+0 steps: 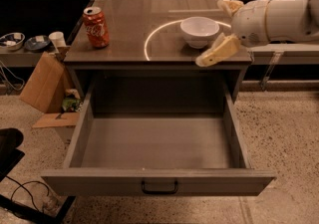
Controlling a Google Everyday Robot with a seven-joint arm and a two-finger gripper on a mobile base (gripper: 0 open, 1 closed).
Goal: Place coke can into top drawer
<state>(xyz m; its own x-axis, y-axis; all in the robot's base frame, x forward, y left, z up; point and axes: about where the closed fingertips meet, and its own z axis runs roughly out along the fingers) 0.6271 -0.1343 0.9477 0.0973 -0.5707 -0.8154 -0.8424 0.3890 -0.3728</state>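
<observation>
The coke can (96, 27) is red with white script and stands upright at the left edge of the brown cabinet top (134, 24). The top drawer (159, 180) is grey, pulled fully out and empty, with a small black handle (159, 187) on its front panel. My gripper (212, 33) is at the right side of the cabinet top, just right of the white bowl, far from the can. Its two cream fingers (218, 51) are spread apart and hold nothing. The white arm (279, 16) comes in from the right.
A white bowl (198, 30) sits inside a white ring (149, 44) marked on the cabinet top. A cardboard box (42, 83) leans on the floor to the left, under a low shelf with dishes (12, 41) and a cup (57, 40). A black object (9, 151) is at the lower left.
</observation>
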